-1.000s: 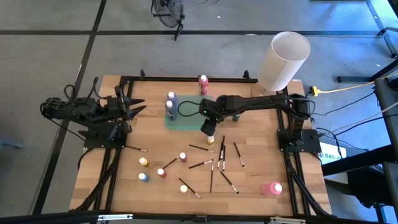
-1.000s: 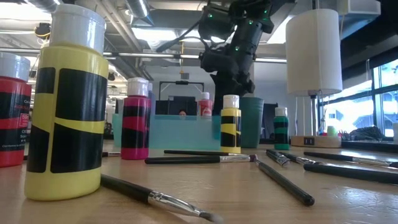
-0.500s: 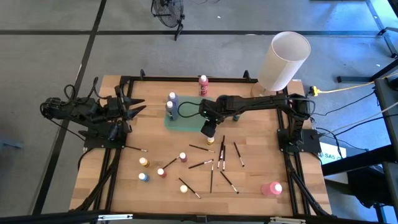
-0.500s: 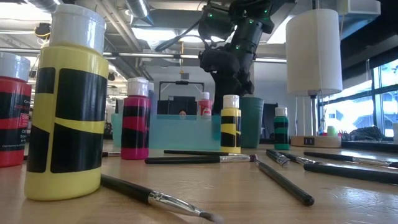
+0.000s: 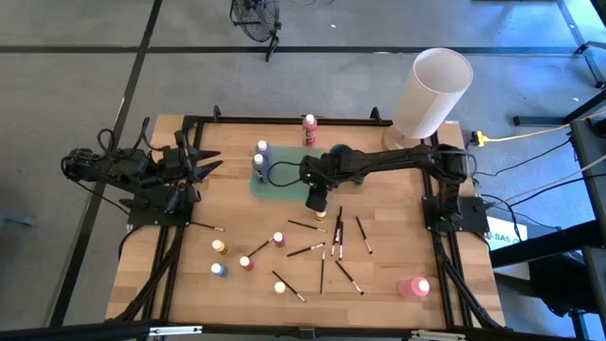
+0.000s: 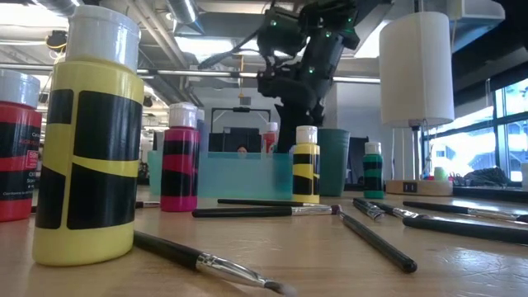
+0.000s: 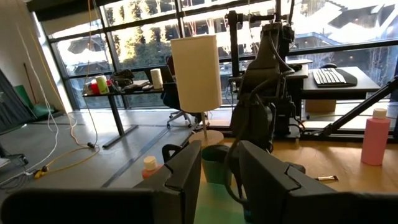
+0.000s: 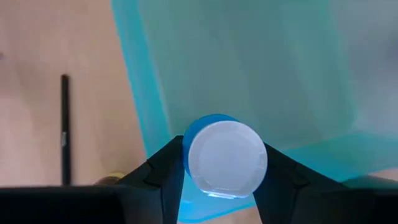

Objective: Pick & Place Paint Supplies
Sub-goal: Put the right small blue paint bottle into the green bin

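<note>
The right gripper (image 5: 315, 196) hangs over the near edge of the teal tray (image 5: 284, 182), its fingers (image 8: 163, 167) clamped on a blue white-capped bottle (image 8: 225, 157), of which only the cap and a rim of blue show. The left gripper (image 5: 210, 161) waits at the table's left edge with its jaws apart and nothing between them. Other bottles and thin brushes (image 5: 308, 250) lie scattered on the wooden table (image 5: 398, 218) nearer the front, and the low view shows most of the tray behind a pink and a small yellow bottle (image 6: 86, 140).
</note>
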